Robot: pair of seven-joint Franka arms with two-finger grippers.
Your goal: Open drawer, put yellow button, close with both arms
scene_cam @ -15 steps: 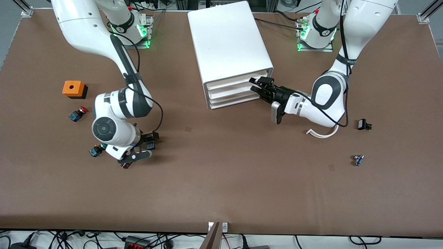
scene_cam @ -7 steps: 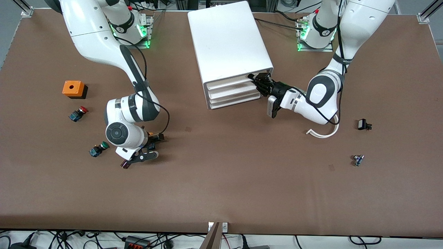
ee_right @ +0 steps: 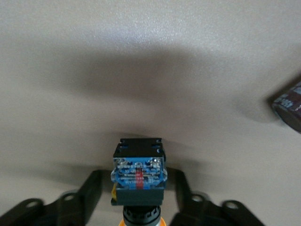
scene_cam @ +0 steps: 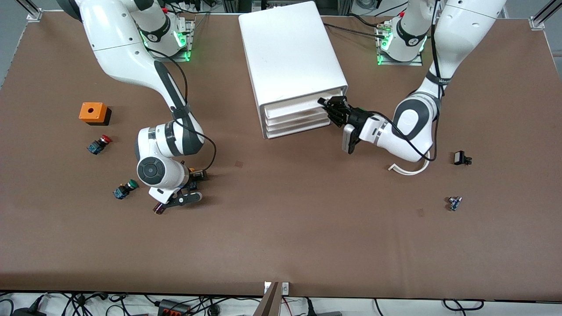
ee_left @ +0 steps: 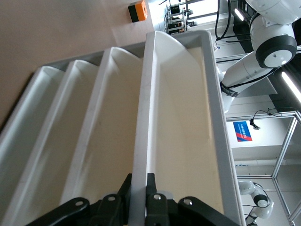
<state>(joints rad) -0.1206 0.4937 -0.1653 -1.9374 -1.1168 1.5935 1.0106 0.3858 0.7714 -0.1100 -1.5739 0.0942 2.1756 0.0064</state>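
The white cabinet (scene_cam: 290, 48) stands at the middle back of the table. My left gripper (scene_cam: 330, 109) is shut on the front lip of the top drawer (scene_cam: 292, 107). In the left wrist view the fingers (ee_left: 151, 188) pinch that lip (ee_left: 146, 117), and the drawer stands slightly out. My right gripper (scene_cam: 192, 179) is closing on the yellow button (scene_cam: 191, 170), just above the table toward the right arm's end. In the right wrist view the button's blue base (ee_right: 138, 172) sits between the fingers (ee_right: 91, 186) of the right gripper (ee_right: 138, 190), with its orange cap at the frame's edge.
An orange box (scene_cam: 93, 112), a red-capped button (scene_cam: 99, 144) and a green-capped button (scene_cam: 124, 189) lie toward the right arm's end. A small dark part (scene_cam: 159, 209) lies beside my right gripper. A white curved strip (scene_cam: 410, 169), a black part (scene_cam: 461, 158) and a small blue part (scene_cam: 454, 202) lie toward the left arm's end.
My left gripper moved up to the top drawer's lip, shut on it and drew back slightly. My right arm came down over the yellow button.
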